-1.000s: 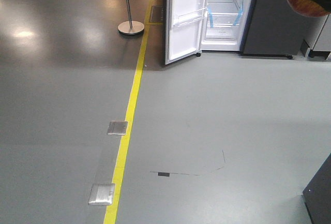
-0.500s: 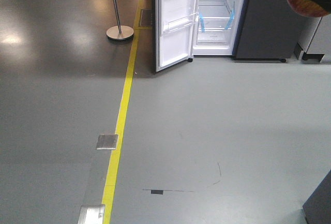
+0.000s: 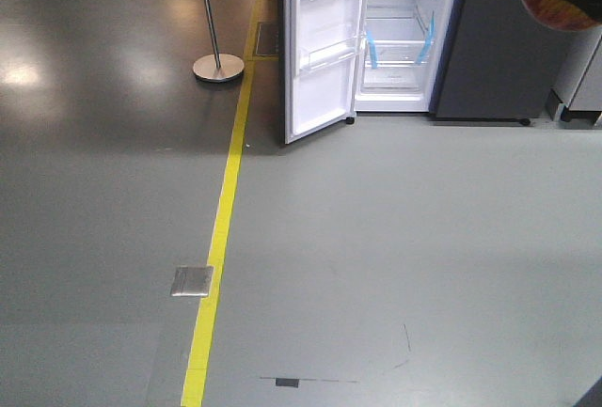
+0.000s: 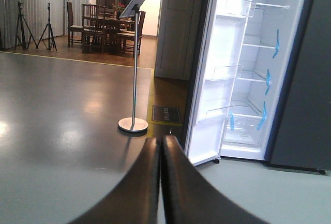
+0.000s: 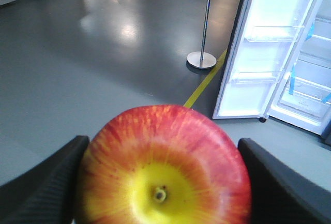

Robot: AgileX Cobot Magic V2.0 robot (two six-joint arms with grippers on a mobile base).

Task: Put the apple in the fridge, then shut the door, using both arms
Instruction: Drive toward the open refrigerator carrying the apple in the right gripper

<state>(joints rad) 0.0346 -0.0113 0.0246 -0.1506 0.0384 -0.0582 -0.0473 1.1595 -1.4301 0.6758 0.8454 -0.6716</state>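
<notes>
Right wrist view: my right fingers [image 5: 44,185], dark and ribbed, are clamped on a small round apple [image 5: 163,167], red with a yellow patch facing the camera, one finger on each flank. The apple is held off the grey floor, well apart from the tall narrow fridge [image 5: 310,79], dark grey outside and white inside, which stands ahead to the right. Its tall white-lined door [image 5: 258,69] is wide open, with clear plastic bins on the lining.

Left wrist view: my left fingers [image 4: 147,182] are pressed together with nothing between them.

Front view: blue tape strips [image 3: 373,50] mark the white shelves. A yellow floor line [image 3: 221,228] passes just left of the open door. A slim metal post on a round base [image 3: 218,67] stands just left of that line. A square metal floor plate [image 3: 192,281] lies against the line's left edge.
</notes>
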